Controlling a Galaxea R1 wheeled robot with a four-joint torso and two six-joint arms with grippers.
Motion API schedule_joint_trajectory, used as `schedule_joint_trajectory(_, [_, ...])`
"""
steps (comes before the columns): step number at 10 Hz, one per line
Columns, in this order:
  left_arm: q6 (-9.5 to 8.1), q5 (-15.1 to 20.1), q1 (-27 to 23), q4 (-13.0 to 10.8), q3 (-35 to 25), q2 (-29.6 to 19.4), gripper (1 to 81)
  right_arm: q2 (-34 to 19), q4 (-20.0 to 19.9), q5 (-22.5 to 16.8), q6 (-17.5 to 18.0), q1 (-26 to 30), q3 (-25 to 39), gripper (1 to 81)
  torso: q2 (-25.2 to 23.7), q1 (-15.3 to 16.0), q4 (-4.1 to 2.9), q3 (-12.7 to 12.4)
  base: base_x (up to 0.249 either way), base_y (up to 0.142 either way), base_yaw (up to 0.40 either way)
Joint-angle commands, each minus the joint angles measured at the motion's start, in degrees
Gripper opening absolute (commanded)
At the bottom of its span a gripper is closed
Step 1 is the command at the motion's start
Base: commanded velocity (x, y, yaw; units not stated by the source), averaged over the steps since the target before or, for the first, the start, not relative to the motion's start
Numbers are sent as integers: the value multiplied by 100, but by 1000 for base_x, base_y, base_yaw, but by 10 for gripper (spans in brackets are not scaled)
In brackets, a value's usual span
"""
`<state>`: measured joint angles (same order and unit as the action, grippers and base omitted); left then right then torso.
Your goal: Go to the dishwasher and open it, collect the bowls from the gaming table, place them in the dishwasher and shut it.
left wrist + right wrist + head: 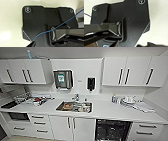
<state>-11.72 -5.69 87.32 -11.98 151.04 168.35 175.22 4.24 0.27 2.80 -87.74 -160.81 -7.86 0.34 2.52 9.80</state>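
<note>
Head view showed the dishwasher (112,130) standing open at lower right, dark racks exposed; whether either gripper held anything, I couldn't tell; best back away squarely

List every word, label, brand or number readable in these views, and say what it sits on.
No text can be read.
Steel paper-towel dispenser on the wall: a green-and-white label, too blurred to read.
Black soap dispenser on the wall: no legible marking.
Small mark on the white backsplash: too small to read.
</note>
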Motion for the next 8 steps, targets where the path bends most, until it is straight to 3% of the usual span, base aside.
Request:
schedule_joint_trajectory(1, [239,227,-263,-15,-13,-30,811,16,-2,-334,18,340,6,811,0,0,0,0,0,0,376])
schedule_joint_trajectory(8, [627,270,-263,-23,-13,15,811,86,-20,-352,-17,322,15,811,0,0,0,0,0,0,378])
